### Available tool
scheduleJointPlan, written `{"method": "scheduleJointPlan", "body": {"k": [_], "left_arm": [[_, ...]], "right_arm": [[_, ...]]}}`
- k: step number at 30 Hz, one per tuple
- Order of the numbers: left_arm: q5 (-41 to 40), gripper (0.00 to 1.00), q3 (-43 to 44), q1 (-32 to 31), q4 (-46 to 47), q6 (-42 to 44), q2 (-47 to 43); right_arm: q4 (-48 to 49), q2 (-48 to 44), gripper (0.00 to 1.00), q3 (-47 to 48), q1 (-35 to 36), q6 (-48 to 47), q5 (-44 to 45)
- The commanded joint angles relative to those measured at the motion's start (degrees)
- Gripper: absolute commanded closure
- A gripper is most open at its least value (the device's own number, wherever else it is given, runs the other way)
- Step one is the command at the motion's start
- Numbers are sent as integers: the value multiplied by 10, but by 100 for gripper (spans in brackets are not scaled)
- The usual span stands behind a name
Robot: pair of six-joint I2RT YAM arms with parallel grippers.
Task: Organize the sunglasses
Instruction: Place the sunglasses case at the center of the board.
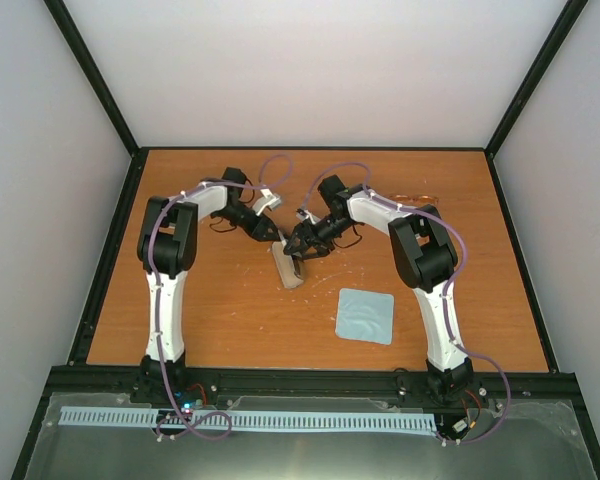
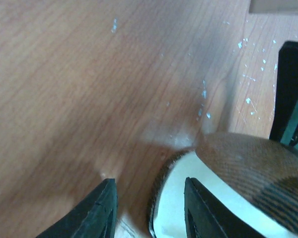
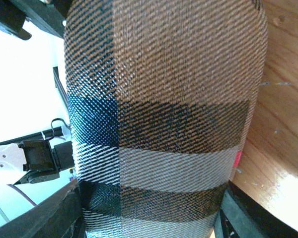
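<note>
Top external: left tool [image 1: 276, 238], right tool [image 1: 299, 246], 1 case [image 1: 290, 272], 1 cloth [image 1: 365, 316].

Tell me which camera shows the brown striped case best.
The right wrist view: the case fills the frame, with its brown weave and its light and dark stripes sharp. The left wrist view shows only one end, brown outside and pale inside. The top view shows it small and far off.

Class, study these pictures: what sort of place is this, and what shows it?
Likely a robotics lab test cell: a left arm and right arm bolted at the edge of a wooden table, bare white walls in black framing, and only props: a striped case and blue cloth.
</note>
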Motion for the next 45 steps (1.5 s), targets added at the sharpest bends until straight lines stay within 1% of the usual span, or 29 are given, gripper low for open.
{"method": "scheduleJointPlan", "body": {"k": [1,4,8,10,13,17,18,19,20,23,28,29,30,32,33,34,36,39,40,41,42,43,44,45], "left_arm": [[-1,61,-21,1,-14,35,-25],[3,66,-20,1,-25,50,-23],[-5,76,-17,-1,-28,61,-19],[-7,77,-13,-4,-30,65,-17],[-12,73,-6,-12,-27,62,-15],[-14,77,-7,-23,-24,60,-10],[-14,82,-8,-26,-24,59,-9],[-14,91,-10,-28,-25,60,-7],[-15,99,-12,-29,-26,59,-7],[-23,100,-25,-30,-22,51,-12],[-58,100,-74,-30,16,15,-53],[-58,100,-82,-29,21,6,-61],[-61,100,-88,-29,27,-7,-69],[-63,100,-97,-29,38,-30,-80],[-65,100,-100,-29,42,-42,-85],[-68,100,-100,-29,47,-56,-90],[-73,100,-95,-29,53,-81,-97],[-85,100,-75,-29,60,-130,-102],[-87,100,-68,-29,63,-145,-103],[-89,100,-61,-29,66,-159,-104],[-91,100,-51,-29,69,-173,-103],[-96,100,-42,-29,73,-188,-102],[-100,100,-31,-29,75,-202,-98],[-104,100,-21,-29,78,-218,-93]], "right_arm": [[-21,11,46,16,-6,-3,23],[-24,12,47,18,-7,-4,25],[-28,11,47,19,-7,-6,24],[-28,11,47,18,-7,-7,20],[-31,13,47,19,-7,-10,18],[-32,13,47,18,-7,-12,20],[-31,14,47,19,-7,-12,20],[-31,14,46,18,-7,-11,20],[-31,14,46,18,-7,-11,20],[-28,12,44,17,-8,-11,25],[-15,-11,39,9,-25,1,40],[-13,-20,37,9,-32,4,45],[-10,-33,32,9,-40,8,51],[-2,-55,28,7,-59,17,61],[-1,-66,21,8,-68,20,67],[-2,-76,19,9,-78,21,73],[-8,-100,18,9,-96,22,87],[-12,-147,18,-20,-115,34,133],[-11,-168,20,-38,-115,48,160],[-6,-188,25,-63,-114,64,183],[6,-209,38,-95,-111,86,200],[19,-229,59,-126,-106,108,216],[31,-248,77,-158,-97,126,233],[42,-262,93,-183,-84,143,252]]}}
